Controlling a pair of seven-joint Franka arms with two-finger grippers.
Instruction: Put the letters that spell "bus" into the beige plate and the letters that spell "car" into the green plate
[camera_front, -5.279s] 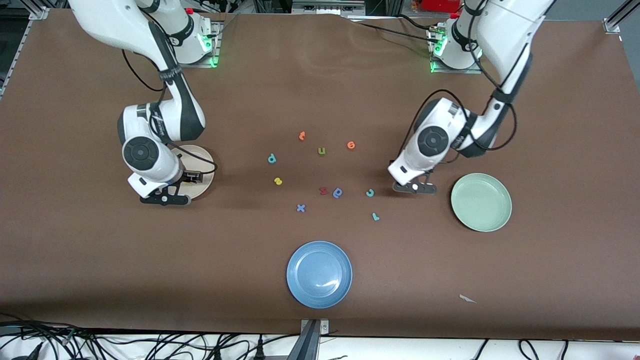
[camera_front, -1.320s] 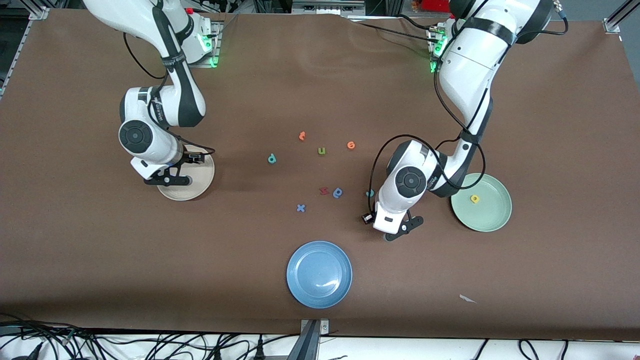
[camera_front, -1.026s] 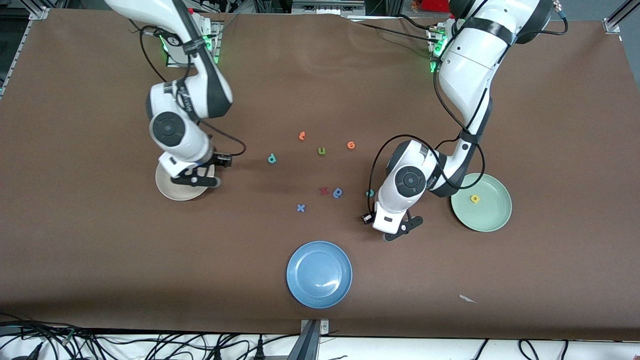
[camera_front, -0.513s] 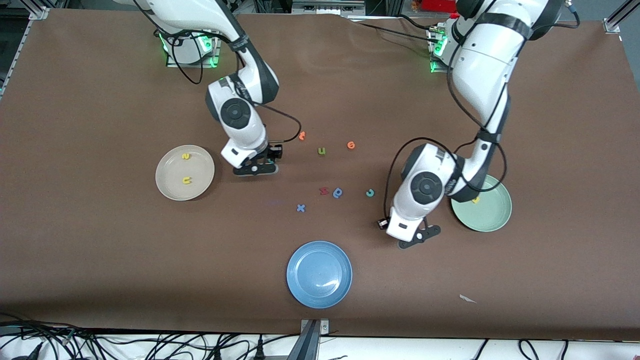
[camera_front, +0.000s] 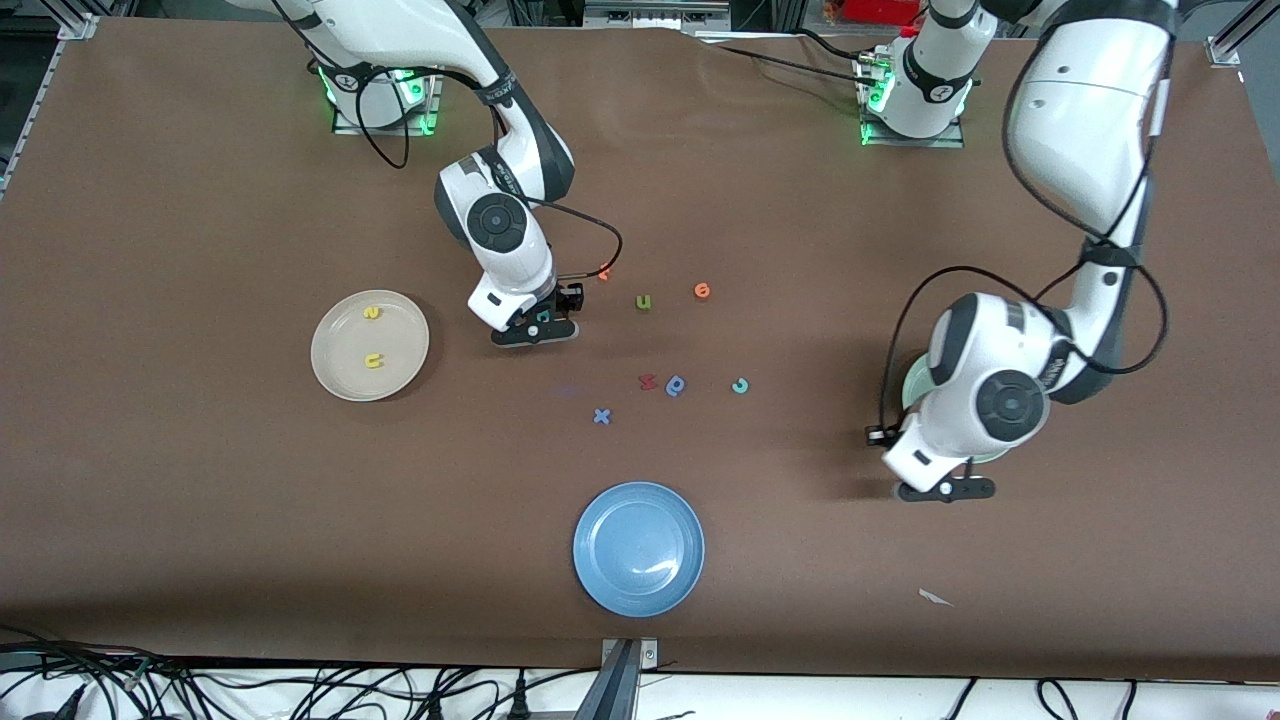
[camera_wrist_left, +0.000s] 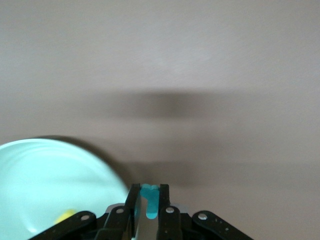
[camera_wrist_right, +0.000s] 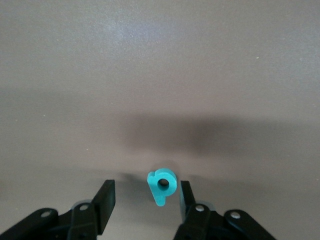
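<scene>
**Both claws at work over the letters**

The right claw (camera_wrist_right: 145, 202) sits low over the teal "b" (camera_wrist_right: 162, 185), fingers apart on either side of the letter, which lies on the brown bench (camera_front: 200, 520) not yet gripped. In the front view this claw (camera_front: 535, 328) is between the beige plate (camera_front: 345, 385) and the loose letters in the middle.

The beige plate holds the yellow "s" (camera_front: 372, 313) and the yellow "u" (camera_front: 373, 361).

The left claw (camera_wrist_left: 148, 200) is clamped together on a small teal letter (camera_wrist_left: 149, 202), probably the "r", at the edge of the green plate (camera_wrist_left: 45, 185), where a yellow "a" (camera_wrist_left: 65, 216) lies. The teal "c" (camera_front: 740, 385) rests on the bench near the blue plate-side cluster.
</scene>
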